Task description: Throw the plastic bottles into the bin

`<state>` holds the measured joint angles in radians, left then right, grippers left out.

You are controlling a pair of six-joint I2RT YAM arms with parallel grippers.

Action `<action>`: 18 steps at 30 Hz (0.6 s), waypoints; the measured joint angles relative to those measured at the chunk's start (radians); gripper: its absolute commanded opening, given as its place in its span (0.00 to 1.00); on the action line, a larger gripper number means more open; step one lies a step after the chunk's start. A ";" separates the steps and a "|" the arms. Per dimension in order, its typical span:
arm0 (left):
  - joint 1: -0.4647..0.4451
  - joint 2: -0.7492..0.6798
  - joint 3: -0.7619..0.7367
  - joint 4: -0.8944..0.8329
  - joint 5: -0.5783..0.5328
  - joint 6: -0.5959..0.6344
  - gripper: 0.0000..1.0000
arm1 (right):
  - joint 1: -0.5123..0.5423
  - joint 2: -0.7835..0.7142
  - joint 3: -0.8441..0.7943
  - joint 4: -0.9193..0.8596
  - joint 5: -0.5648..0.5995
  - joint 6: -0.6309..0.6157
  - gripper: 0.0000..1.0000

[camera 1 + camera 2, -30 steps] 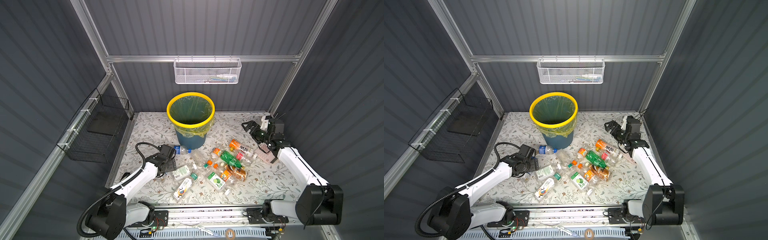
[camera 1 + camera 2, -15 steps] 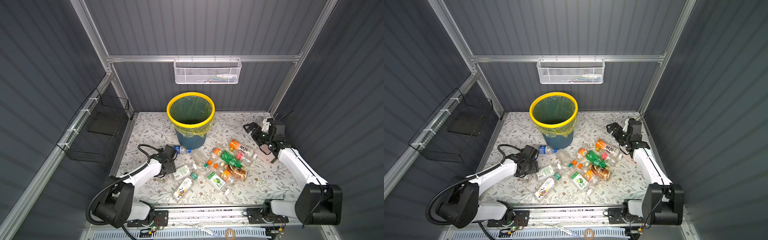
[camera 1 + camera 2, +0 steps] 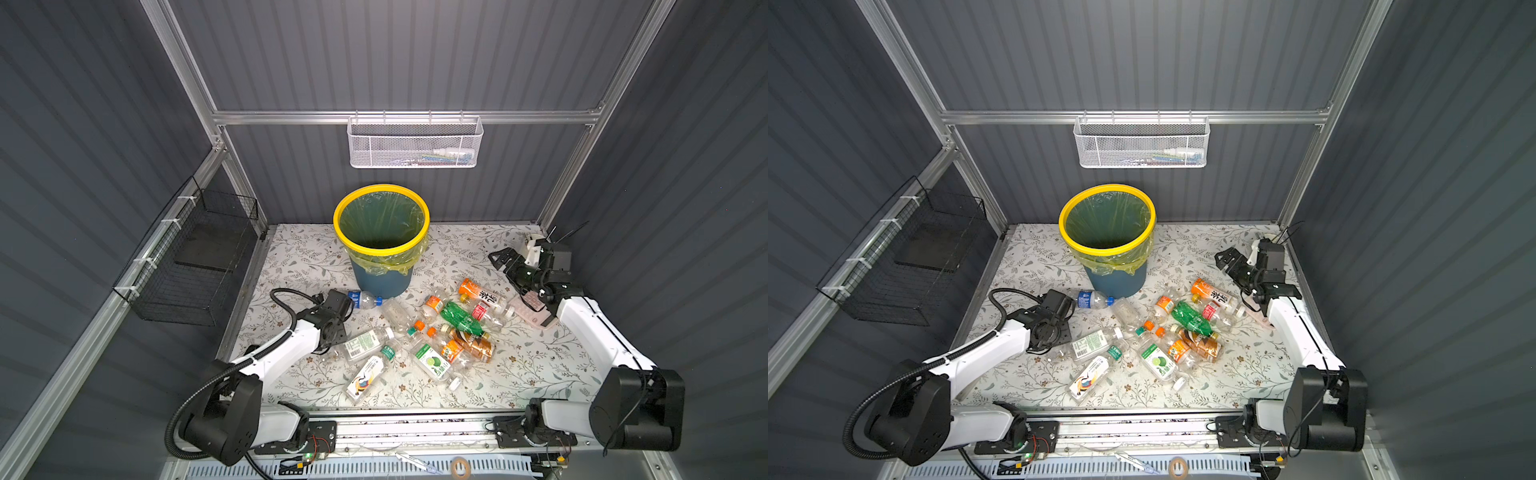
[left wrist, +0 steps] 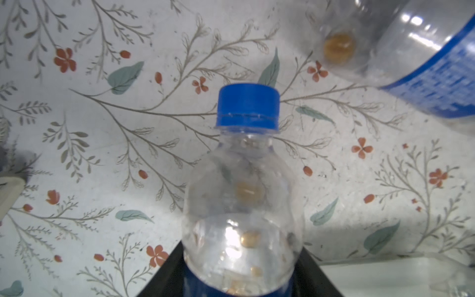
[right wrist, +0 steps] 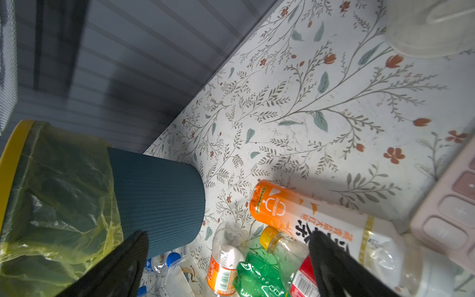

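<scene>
My left gripper (image 4: 241, 282) is shut on a clear plastic bottle (image 4: 241, 205) with a blue cap (image 4: 247, 108) and blue label; black fingers (image 4: 164, 277) flank its body. In both top views this gripper (image 3: 329, 347) (image 3: 1050, 345) points down at the table, left of the bin (image 3: 381, 249) (image 3: 1106, 249), and hides the held bottle. Another blue-labelled bottle (image 3: 363, 299) (image 4: 424, 51) lies at the bin's foot. Several more bottles, one green (image 3: 461, 318) (image 5: 257, 277), lie in a pile. My right gripper (image 3: 505, 259) (image 5: 228, 257) hangs open and empty beyond the pile's right end.
A pink keypad device (image 3: 534, 307) lies under the right arm. A white mesh basket (image 3: 415, 143) hangs on the back wall and a black wire basket (image 3: 195, 266) on the left wall. A white object (image 5: 431, 25) sits near the back right corner.
My left gripper has dropped towards the table and closed on the blue-capped bottle. The right arm has drifted slightly to the right, its jaws still open.
</scene>
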<state>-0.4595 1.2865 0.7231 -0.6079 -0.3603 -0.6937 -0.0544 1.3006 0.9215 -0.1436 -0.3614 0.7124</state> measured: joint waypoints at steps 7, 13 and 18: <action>0.000 -0.178 0.030 -0.058 -0.090 -0.026 0.50 | -0.046 -0.024 -0.035 -0.010 0.003 -0.007 0.99; 0.000 -0.282 0.263 -0.024 -0.203 0.022 0.48 | -0.074 -0.066 -0.072 -0.014 0.026 -0.011 0.99; 0.000 -0.168 0.578 0.101 -0.199 0.158 0.49 | -0.083 -0.092 -0.087 -0.030 0.035 -0.018 0.99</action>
<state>-0.4595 1.1187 1.3006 -0.5064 -0.5594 -0.5358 -0.1371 1.2087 0.8349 -0.1734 -0.3264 0.6945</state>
